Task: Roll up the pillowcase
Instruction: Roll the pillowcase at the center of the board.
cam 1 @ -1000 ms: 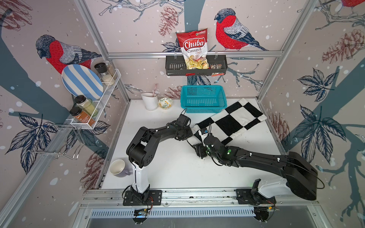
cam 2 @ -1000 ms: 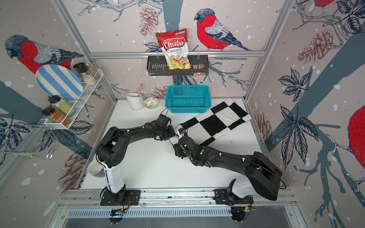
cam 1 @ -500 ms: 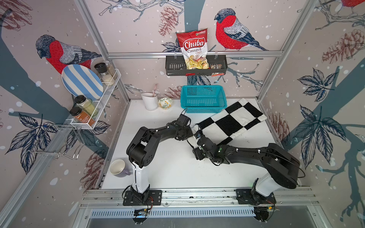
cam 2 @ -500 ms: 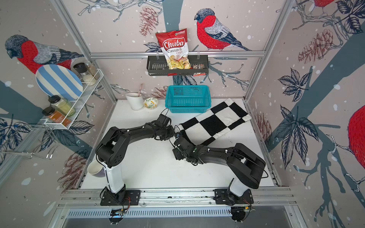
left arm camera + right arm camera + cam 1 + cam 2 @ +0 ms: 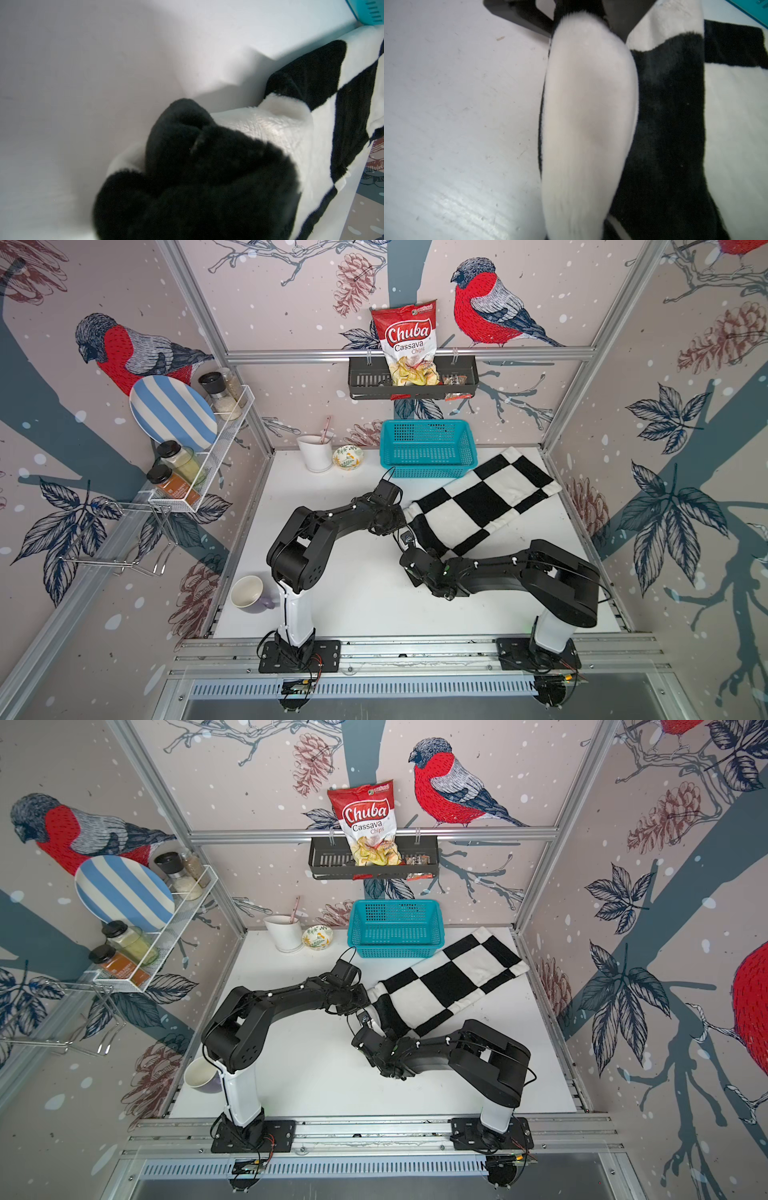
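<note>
Since the next turn of the roll depends on which way the cloth runs from the two hands, that is what I am looking at. The pillowcase (image 5: 482,506) lies on the table (image 5: 353,601) as a long checkered strip. Its long axis is slanted, running from the middle of the table out to the far right corner, and one long edge passes just beside the teal basket (image 5: 428,452).

Only the end nearest the arms is bunched into a short fat roll (image 5: 587,114), which lies across the strip's width. All the flat cloth lies beyond it, away from both hands and toward that far corner.

The left hand (image 5: 401,517) is at the far end of the roll and the right hand (image 5: 409,537) is at its near end, so the two bracket the roll and neither is closer to it than the other.

The right hand is closed. Plush fabric fills the middle of its wrist view, right at the fingers, and it seems to have cloth pinched. The left hand's fingers are buried behind a black lump of fabric (image 5: 207,176), and I cannot tell whether that hand is open or closed.

I'd judge the roll has to travel along the slant, with both ends moving together, or it will skew.
</note>
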You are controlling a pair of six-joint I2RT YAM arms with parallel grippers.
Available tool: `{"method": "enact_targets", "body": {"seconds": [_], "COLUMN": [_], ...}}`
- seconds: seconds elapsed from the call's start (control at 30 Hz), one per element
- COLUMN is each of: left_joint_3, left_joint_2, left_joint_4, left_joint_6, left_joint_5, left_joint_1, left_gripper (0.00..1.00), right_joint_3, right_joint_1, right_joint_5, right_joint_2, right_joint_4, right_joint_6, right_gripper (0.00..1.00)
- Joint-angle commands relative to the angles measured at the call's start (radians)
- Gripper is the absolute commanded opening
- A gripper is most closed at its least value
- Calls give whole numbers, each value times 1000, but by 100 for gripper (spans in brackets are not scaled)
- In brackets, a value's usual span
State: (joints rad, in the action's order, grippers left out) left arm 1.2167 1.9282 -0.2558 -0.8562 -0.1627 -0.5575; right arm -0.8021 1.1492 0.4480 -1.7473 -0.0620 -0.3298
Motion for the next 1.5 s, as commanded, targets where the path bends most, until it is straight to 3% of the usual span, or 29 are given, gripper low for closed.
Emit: {"method": "enact_targets", "body": {"seconds": [0.0,0.17,0.3,0.53,0.8,1.23,1.37,1.47], "left_joint_3": [44,122,123,-41,-54,195,233,241], "left_joint_2": [-32,-102,-155,-247,-177,73,125,137], "left_joint_4": [-96,-175,-176,2,101,-97,-141,-140], "left_joint_6": [47,100,107,51,28,28,22,19], "left_joint_5": [68,128,126,16,-15,67,83,86], "left_joint_1": [4,15,16,-10,-101,-130,-133,-134], "left_gripper": [62,77,76,65,47,45,45,45], "right_joint_3": [9,92,203,374,469,462,432,405], "right_joint_1": [-2,-68,-168,-333,-440,-523,-525,-522], "right_joint_5": [-191,-411,-568,-770,-906,-949,-911,-827], "right_joint_2": [32,127,202,263,206,222,262,325], "right_joint_4": [35,-120,-272,-493,-659,-570,-460,-328], "right_joint_6": [-98,-249,-373,-555,-653,-589,-526,-465], "right_gripper": [0,0,0,0,0,0,23,49]}}
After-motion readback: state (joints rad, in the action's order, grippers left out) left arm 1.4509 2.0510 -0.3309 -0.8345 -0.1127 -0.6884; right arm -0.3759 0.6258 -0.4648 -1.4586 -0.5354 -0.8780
